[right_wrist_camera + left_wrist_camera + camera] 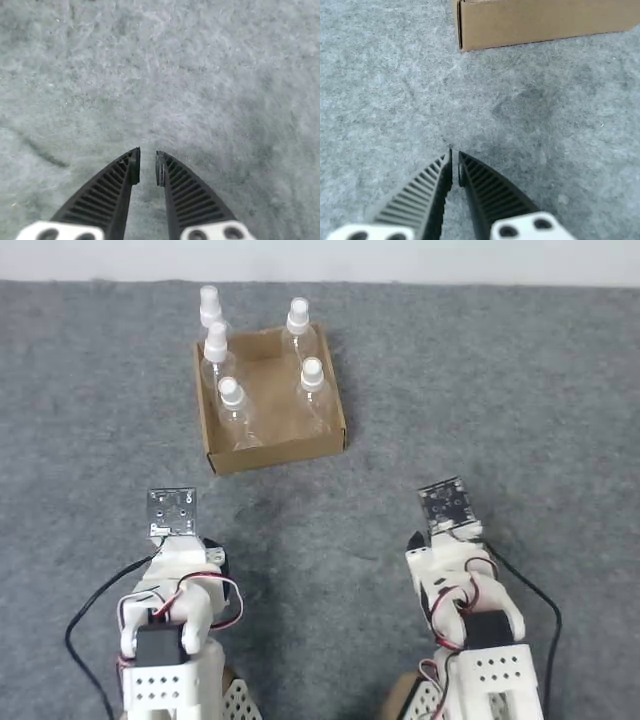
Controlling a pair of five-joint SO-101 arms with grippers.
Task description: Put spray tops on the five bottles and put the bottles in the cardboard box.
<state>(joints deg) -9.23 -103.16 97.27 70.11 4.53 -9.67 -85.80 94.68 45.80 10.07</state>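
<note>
The cardboard box [275,452] sits on the far left-centre of the surface [480,390]. It is a shallow open tray of plain brown board with low walls. Four clear plastic bottles stand upright inside it, each with a white spray top fitted. Two are along its left side [216,365] [237,420] and two along its right [299,335] [317,400]. A fifth bottle [209,308], also capped in white, stands at the far left corner. I cannot tell whether it is inside the wall or just beyond it.

The surface is a grey, felt-like mat with a fuzzy nap.

In the high view, the left arm [170,610] and right arm [465,590] sit at the near edge, well apart from the box.

The left wrist view shows the box's smooth near wall and corner edge [545,22] ahead of the left gripper [455,157]. Its ribbed black jaws are clenched to a sliver and hold nothing. In the right wrist view, the right gripper [148,160] hangs over bare mat. Its jaws are drawn nearly together and are also empty.
</note>
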